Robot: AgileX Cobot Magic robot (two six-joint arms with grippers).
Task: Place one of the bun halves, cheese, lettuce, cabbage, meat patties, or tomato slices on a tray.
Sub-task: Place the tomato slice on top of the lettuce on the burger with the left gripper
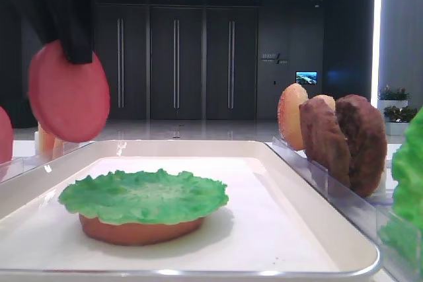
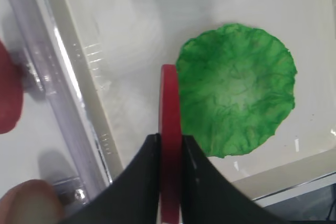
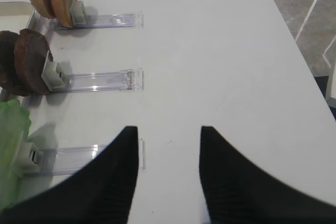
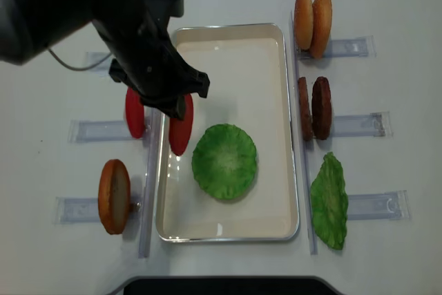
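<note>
My left gripper (image 2: 170, 139) is shut on a red tomato slice (image 2: 170, 108), gripping it on edge. In the overhead view this tomato slice (image 4: 181, 132) hangs over the left part of the white tray (image 4: 235, 67), just left of the lettuce (image 4: 224, 162). That lettuce (image 1: 142, 195) lies flat on a bun half (image 1: 139, 231) in the tray. From the exterior view the held slice (image 1: 69, 100) is well above the tray floor. My right gripper (image 3: 169, 132) is open over bare table, with nothing between its fingers.
Clear holders flank the tray. On the left stand another tomato slice (image 4: 134, 112) and a bun half (image 4: 114, 196). On the right are two bun halves (image 4: 312, 16), two meat patties (image 4: 314, 108) and a lettuce leaf (image 4: 329, 202).
</note>
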